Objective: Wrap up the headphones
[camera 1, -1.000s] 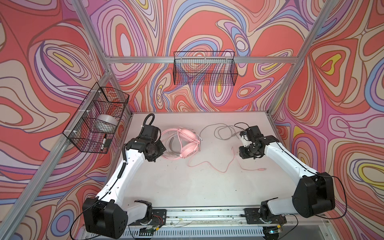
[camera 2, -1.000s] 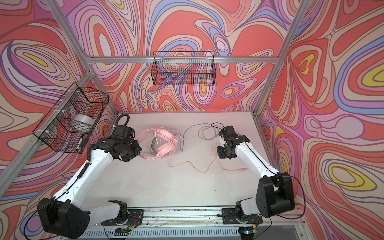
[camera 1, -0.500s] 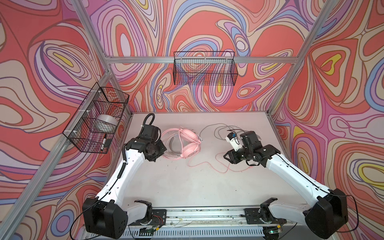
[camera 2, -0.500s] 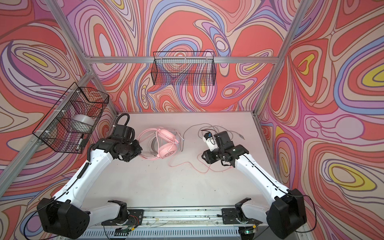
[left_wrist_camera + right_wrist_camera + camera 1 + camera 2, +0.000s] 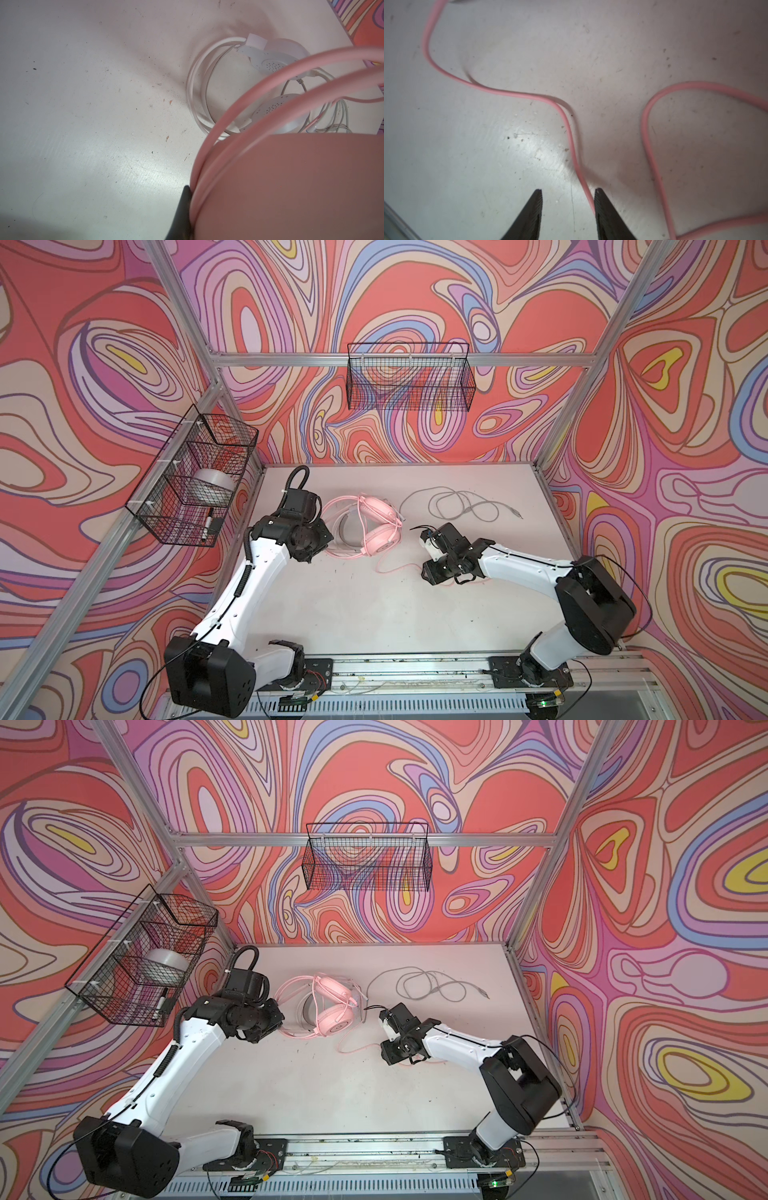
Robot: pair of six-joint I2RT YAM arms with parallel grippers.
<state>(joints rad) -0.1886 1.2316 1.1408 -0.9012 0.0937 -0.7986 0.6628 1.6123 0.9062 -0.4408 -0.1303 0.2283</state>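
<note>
R arm has swung in from the far right toward mid tabletop [image 5: 353, 614]; L arm hasn't budged. R hand [image 5: 568, 190] hangs low over the pink cable [image 5: 566, 124] with jaws apart. The cable runs btwn the fingertips, right against one of them, not pinched yet. L hand [image 5: 322, 545] is clenched on the pink headset [image 5: 378, 526] at its headband, holding it up above the back-left of the tabletop. White headset [image 5: 270, 60] lies right by it, overlapping it in both top views, w/ its grey-white cable [image 5: 453, 506] in loose loops further right. Step, I'd say: grabbing the pink cable to start winding. Next: R hand must close on the cable w/o it slipping out, then lift and carry the slack to the headband.
</note>
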